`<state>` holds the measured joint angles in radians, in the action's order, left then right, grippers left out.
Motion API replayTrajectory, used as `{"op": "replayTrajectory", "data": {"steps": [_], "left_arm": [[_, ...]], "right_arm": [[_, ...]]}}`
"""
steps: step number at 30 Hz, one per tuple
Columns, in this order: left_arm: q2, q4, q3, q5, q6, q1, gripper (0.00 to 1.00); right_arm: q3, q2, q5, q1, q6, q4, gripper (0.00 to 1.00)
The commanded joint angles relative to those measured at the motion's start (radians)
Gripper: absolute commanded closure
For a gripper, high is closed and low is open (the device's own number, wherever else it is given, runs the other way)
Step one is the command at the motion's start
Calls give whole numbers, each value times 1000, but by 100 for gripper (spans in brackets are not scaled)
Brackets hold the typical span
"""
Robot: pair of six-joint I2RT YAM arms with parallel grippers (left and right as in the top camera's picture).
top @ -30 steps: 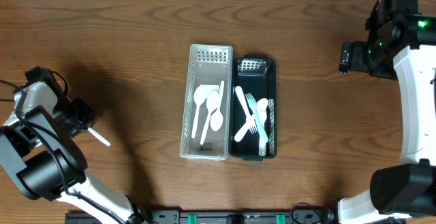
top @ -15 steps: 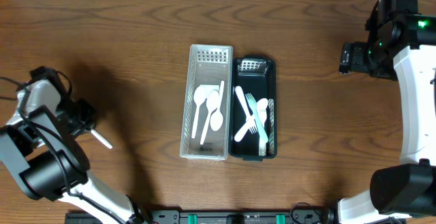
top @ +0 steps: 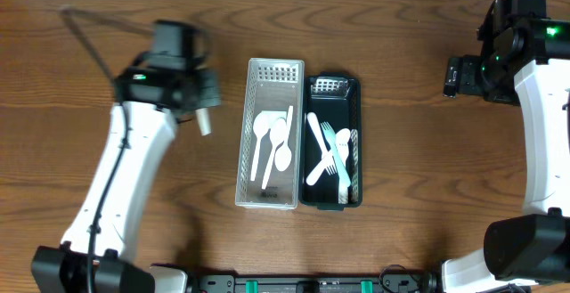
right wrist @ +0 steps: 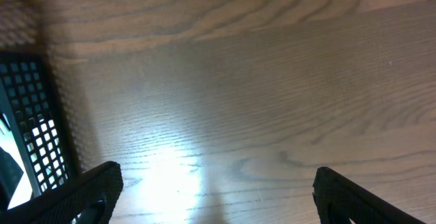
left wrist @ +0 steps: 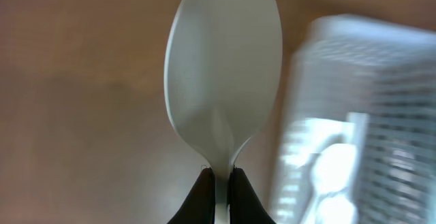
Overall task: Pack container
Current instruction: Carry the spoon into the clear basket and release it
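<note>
Left gripper (top: 203, 112), clamped on a white plastic spoon (left wrist: 223, 81), hovers just left of the white basket (top: 276, 72), whose long axis runs top to bottom.

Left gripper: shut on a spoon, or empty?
Shut on the white plastic spoon: the left wrist view shows the left gripper pinching its neck, outside the white basket.

**Arm and claw poses above the table (top: 401, 240).**
The left arm (top: 125, 177) slants from the near edge toward the middle, its outline blurred. The left claw (top: 199, 108) has its fingers (left wrist: 201, 197) pinched on the handle of a spoon (left wrist: 221, 81). The right arm (top: 539, 124) stands along the right edge. The right claw (top: 452, 76) points inward, fingers (right wrist: 88, 190) spread wide.
</note>
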<state>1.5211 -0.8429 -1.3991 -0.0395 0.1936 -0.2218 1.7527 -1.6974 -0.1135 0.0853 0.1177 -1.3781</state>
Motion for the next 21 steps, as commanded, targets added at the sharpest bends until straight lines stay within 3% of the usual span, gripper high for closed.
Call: {"op": "replayTrajectory", "data": {"steps": [1,13,19,20,21], "left_arm": [[8,13,-28,-59,-21,-109,94],[209,7,-28,-24,12,-280,94],[283,1,-28,-13,74,-301,94],[283,-2,-28,-14,71,-300,87],[281,-2,-28,-14,59,-297,74]], "right_arm": [[-1,-6,-14,0,-3,-7,7],[-1,-6,-14,0,-4,-14,7],[-1,-6,-14,0,-22,-18,7],[-1,-6,-14,0,-23,-18,7],[-1,-6,-14,0,-23,-18,7]]}}
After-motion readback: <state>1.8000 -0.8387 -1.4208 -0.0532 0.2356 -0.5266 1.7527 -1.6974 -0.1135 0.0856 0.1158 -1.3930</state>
